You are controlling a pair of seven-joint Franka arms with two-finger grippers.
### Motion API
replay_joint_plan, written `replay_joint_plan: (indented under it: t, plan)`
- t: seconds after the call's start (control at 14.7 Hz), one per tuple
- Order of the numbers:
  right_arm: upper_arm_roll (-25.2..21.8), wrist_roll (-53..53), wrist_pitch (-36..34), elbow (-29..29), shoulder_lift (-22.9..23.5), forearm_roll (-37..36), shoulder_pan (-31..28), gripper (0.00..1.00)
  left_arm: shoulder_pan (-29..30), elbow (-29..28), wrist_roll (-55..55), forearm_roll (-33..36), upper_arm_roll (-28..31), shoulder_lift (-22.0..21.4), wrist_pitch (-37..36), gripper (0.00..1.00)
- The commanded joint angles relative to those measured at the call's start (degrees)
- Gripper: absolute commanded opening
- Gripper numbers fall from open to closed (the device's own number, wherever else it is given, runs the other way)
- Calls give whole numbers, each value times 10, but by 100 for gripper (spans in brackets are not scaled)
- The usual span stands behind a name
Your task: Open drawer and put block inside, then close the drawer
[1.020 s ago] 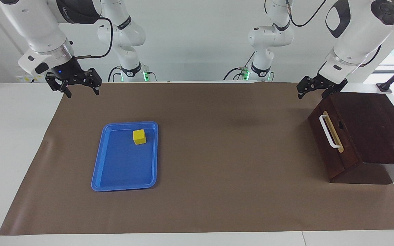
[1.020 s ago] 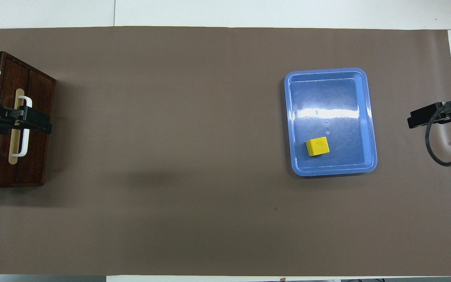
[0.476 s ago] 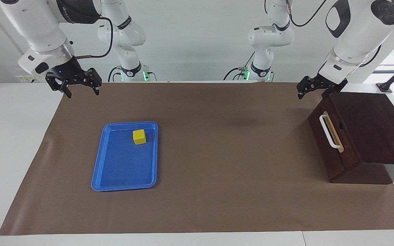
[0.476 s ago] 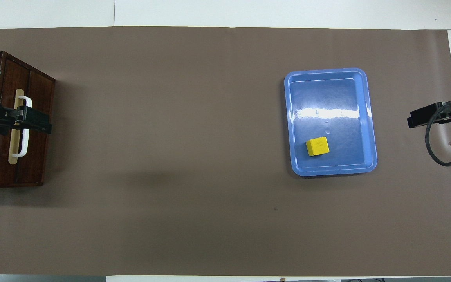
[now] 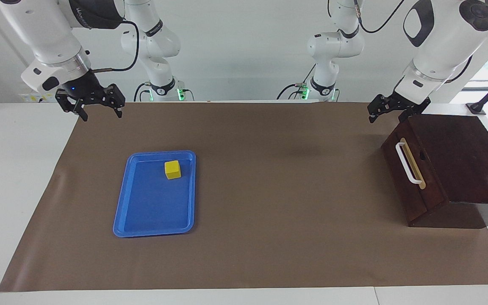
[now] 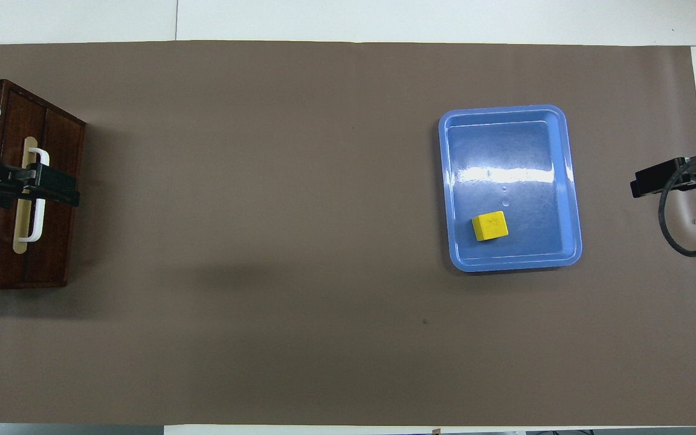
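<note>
To open the shut drawer (image 5: 411, 169), the left gripper (image 5: 390, 111), empty with fingers wide above the box, should drop squarely around the white handle (image 5: 407, 163), while the right gripper (image 5: 91, 103) waits wide and empty.

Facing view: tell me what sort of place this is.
Probably a robotics lab bench: white Franka arms mounted along a table covered with brown paper, with staged props, a blue tray and a wooden drawer box.

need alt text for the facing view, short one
A small yellow cube sits in a flat blue plastic tray on a brown mat, toward the right arm's end; a closed dark wooden drawer box with a white bar handle stands at the left arm's end. Both open pincers, left and right, hover empty.
</note>
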Motion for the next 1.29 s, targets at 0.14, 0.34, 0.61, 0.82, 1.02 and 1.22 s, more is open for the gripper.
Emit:
replay_joint_plan:
  t: [0.14,0.34,0.61,0.82,1.02,1.22]
  plan:
    - [7,11,-11,-11,-13,-3,-9,100,-3,-4,7,-2,5,-8,-1,100]
    - [8,61,-7,-30,-21,-2,-10,100,-3,-4,7,-2,5,-8,-1,100]
    - [7,199,41,-109,-52,35,-9,100,-3,-4,7,-2,5,-8,-1,100]
    - [7,310,54,-146,-54,64,-8,100,-3,-4,7,-2,5,-8,-1,100]
    - [7,432,68,-156,-24,119,-13,100,-3,-4,6,-2,5,-8,-1,100]
    - [6,550,126,-180,12,186,-13,100,-3,-4,6,-2,5,-8,-1,100]
